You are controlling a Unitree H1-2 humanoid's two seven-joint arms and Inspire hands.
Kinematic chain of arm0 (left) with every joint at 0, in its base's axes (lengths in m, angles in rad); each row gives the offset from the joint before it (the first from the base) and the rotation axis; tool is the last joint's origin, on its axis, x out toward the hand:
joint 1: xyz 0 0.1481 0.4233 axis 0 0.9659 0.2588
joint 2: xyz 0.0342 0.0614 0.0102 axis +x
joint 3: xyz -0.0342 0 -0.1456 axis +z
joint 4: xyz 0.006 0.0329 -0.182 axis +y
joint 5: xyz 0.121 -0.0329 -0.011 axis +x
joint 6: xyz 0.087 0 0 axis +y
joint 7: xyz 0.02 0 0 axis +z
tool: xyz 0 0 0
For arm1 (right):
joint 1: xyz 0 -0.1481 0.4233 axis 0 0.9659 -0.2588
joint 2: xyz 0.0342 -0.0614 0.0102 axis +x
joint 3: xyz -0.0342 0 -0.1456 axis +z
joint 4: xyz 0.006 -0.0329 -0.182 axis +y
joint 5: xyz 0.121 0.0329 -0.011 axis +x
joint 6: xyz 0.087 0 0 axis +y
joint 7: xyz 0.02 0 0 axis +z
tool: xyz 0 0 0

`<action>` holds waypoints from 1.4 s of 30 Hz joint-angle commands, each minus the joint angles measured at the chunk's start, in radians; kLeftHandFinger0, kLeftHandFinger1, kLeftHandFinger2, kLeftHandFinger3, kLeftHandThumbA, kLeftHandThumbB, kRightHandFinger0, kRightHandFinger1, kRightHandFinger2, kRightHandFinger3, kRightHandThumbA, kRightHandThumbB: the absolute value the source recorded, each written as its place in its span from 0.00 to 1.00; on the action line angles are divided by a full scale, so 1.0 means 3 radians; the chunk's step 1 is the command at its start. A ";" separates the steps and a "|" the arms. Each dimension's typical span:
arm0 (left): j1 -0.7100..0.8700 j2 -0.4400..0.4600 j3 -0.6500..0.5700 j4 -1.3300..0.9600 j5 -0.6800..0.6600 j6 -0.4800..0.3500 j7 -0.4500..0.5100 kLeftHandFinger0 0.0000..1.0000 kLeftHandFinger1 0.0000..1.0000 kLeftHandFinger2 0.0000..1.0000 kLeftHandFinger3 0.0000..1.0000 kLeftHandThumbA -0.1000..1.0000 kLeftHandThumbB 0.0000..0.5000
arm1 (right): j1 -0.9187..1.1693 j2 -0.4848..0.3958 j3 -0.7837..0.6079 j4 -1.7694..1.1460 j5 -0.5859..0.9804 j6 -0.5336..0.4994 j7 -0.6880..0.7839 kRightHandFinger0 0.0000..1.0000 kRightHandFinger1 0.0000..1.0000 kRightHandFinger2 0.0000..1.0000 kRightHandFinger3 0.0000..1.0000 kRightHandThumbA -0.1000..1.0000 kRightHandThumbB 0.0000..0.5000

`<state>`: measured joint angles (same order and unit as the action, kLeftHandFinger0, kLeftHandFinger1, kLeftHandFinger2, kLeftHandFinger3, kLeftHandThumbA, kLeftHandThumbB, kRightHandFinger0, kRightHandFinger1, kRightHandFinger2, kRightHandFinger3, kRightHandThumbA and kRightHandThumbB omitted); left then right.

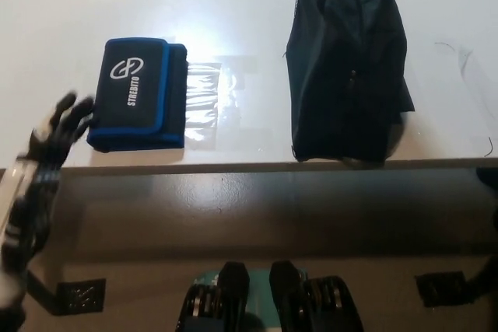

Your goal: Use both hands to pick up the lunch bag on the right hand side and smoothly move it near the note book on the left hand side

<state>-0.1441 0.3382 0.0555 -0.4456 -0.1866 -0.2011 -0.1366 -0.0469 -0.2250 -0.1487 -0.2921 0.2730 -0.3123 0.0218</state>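
Left hand's fingers (68, 114) spread apart and pretty motion-blurred, holding nothing, tips right beside the left edge of the notebook (138, 92); can't tell whether actually touching it or just in front of it. Left hand (56, 134) up at the picture's left, over the near edge of the table (233, 5), with the pale forearm (22, 215) trailing down toward the bottom-left corner. Whole arm too blurry for much detail.

Notebook really more of a black case with blue trim and white "STREBITO" lettering plus a round logo, lying flat on the left half of the table, close to the near edge. Just right of it, a shiny crinkled bit of clear plastic (206, 99) stuck flat on the tabletop, catching glare.

Lunch bag (348, 68) over on the right side, well apart from the notebook: dark, soft, slumped, top running out past the upper edge of the picture, bottom end sitting near the table's front edge. Nothing gripping it, no hand near it.

Right hand basically out of view; only a dark sliver at the far right edge, can't tell what it is.

Thin dark wire or thread (465, 56) lying on the table right of the bag.
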 commanded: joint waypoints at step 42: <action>-0.2855 -0.1106 -0.0320 0.3147 -0.0109 0.1229 -0.0011 1.00 1.00 1.00 1.00 1.00 0.80 | -0.2287 0.0401 0.0019 0.2259 0.0658 0.0399 0.0346 1.00 1.00 1.00 1.00 1.00 0.69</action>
<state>-0.9425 0.0061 -0.0642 0.4865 -0.2360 0.2151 -0.1431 -0.6687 -0.1146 -0.1425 0.3732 0.4915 -0.1452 0.0856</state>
